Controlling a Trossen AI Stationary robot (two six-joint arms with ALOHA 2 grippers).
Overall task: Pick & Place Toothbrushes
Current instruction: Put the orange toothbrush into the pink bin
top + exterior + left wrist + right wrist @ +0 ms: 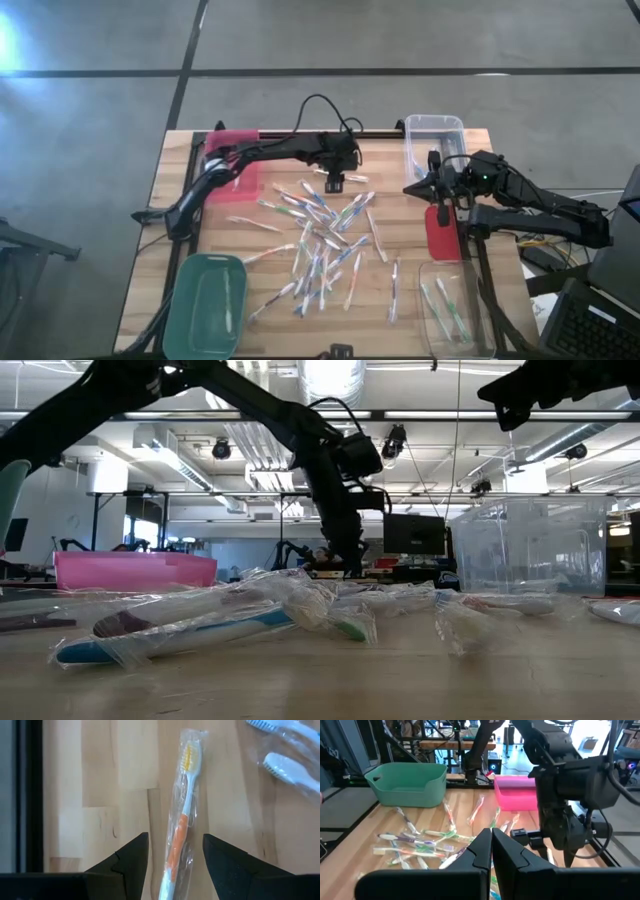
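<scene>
While we looked down from above, the left gripper (334, 181) hung over the far edge of the toothbrushes (320, 245) scattered across the worktop (400, 300), and the right gripper (441, 205) waited near the clear bin (433, 135). From the low view we saw wrapped toothbrushes (200, 625) lying flat and the left arm reaching down behind them. Through the left wrist view, released fingers (131, 862) straddled one orange-handled toothbrush (181, 830) without touching it. Through the right wrist view, its fingers (485, 851) were clenched on nothing.
</scene>
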